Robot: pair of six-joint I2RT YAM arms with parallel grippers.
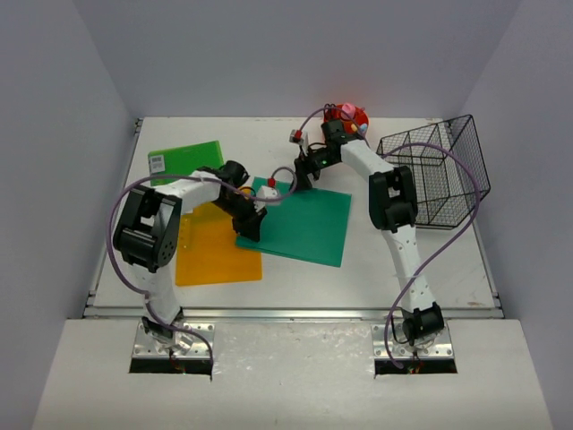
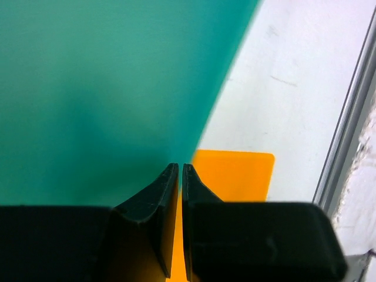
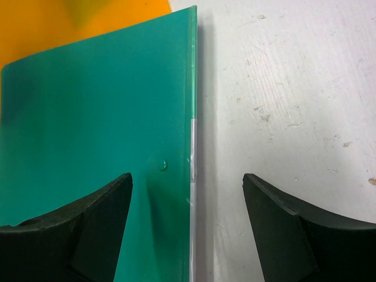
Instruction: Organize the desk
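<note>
White desk (image 1: 430, 269) fills the middle of the top view, walled in. Teal folder (image 1: 304, 228) lies mid-desk, with the orange folder (image 1: 215, 255) at its 8 o'clock and the wire basket (image 1: 439, 179) at 3. Right gripper (image 3: 187, 175) is at teal's 12 o'clock edge, jaws apart, straddling it. Left gripper (image 2: 180, 166) is at the 9 o'clock corner, jaws together; can't tell if they nip the edge. Risks: right closes against the desk and shoves teal instead of pinching; left slips; teal drags orange.
</note>
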